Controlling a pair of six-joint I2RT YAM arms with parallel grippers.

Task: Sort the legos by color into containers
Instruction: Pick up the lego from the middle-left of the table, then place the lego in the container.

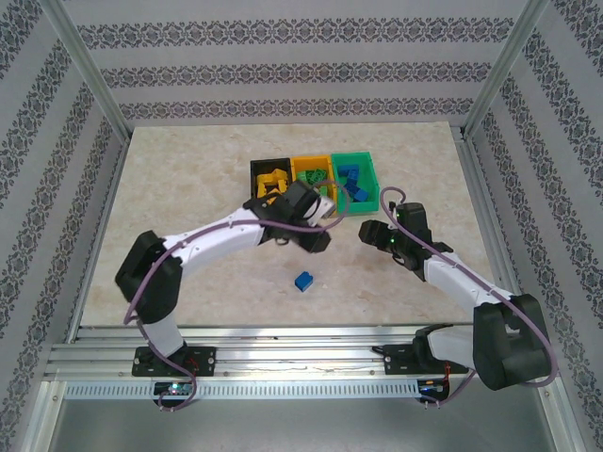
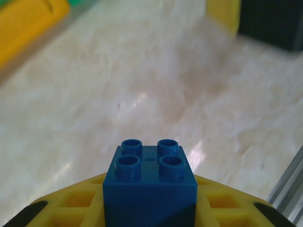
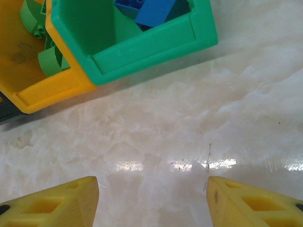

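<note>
Nearly sorted, with most legos in the three containers at upper middle, one blue lego pinched tight in the left gripper at the bottom, one loose blue lego lying on the table at lower middle, and the right gripper open, holding nothing.

Left wrist view: the blue brick and the yellow fingers beside it are cut by the bottom edge; a yellow shape at upper left is too blurred to identify; the right gripper at upper right is blurred and cropped; right wrist view: the green bin and orange-yellow bin run off the top and left edges; top view: the left arm's wrist hides the lower walls of the black and orange-yellow bins; their bricks are too small to count.
</note>
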